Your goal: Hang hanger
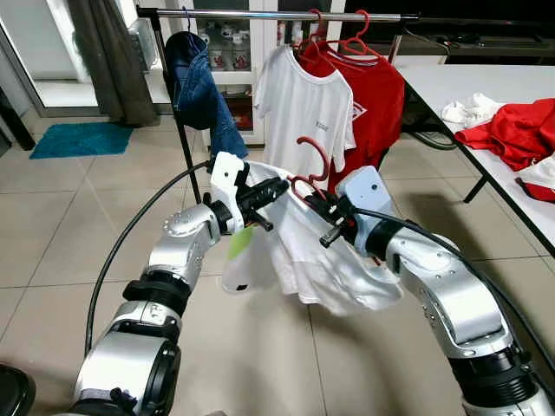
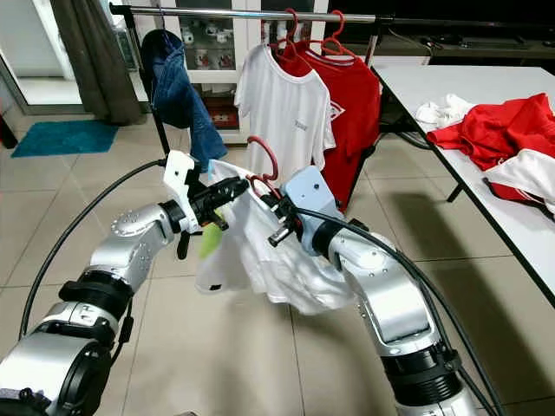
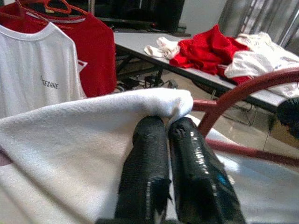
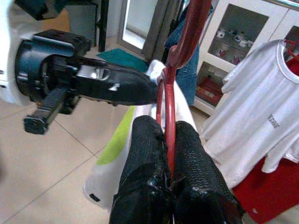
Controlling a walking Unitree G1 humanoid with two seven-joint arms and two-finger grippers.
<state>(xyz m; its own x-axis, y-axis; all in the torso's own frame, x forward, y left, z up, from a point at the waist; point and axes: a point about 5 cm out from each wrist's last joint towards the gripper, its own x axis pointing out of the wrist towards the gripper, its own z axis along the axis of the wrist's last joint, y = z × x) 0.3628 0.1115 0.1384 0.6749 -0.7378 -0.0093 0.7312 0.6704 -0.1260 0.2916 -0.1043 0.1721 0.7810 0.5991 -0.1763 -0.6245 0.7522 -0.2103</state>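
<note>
Tiled floor (image 1: 52,225), clothes rail (image 1: 260,15) ahead carrying a denim garment (image 1: 198,91), a white T-shirt (image 1: 303,108) and a red shirt (image 1: 377,104); desk (image 1: 468,87) on the right with loose red and white clothes. Red hanger (image 1: 314,160) with a white shirt (image 1: 334,260) draped on it sits below the rail, not hooked. Right gripper (image 4: 168,140) fingers clamped on the hanger's neck, left gripper (image 3: 168,135) fingers pinched together on the shirt's fabric.

Both pincers hold the red hanger (image 1: 314,165) with white shirt (image 1: 299,251).
</note>
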